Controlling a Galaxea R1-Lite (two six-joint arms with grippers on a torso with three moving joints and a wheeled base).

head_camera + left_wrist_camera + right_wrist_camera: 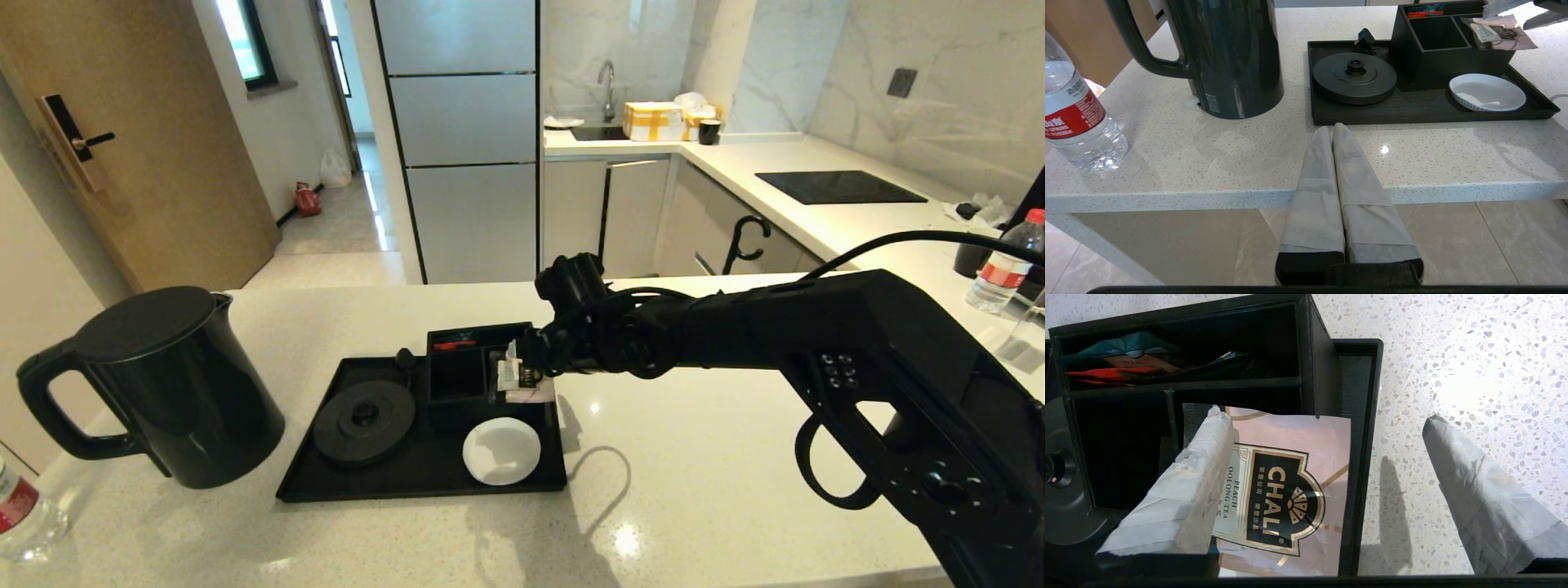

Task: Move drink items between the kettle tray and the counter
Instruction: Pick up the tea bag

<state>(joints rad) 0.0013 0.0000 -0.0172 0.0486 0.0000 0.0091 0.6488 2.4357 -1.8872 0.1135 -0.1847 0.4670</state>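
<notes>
The pink tea sachet [1290, 490] with a black label lies across the right compartment of the divided black box [457, 371] on the kettle tray [424, 490]. My right gripper [1325, 416] hovers open just above it. One finger is over the sachet [522, 385], the other over the counter [694, 490] beyond the tray rim. The black kettle [175, 384] stands on the counter left of the tray. A red-labelled water bottle [1073, 118] stands at the counter's near left corner. My left gripper [1333, 128] is shut and empty at the counter's front edge.
On the tray sit a round kettle base [364, 420] and a white coaster [501, 451]. The box's rear compartment holds other sachets [1118, 367]. A second bottle [1008, 261] stands on the far right worktop near a black hob [841, 186].
</notes>
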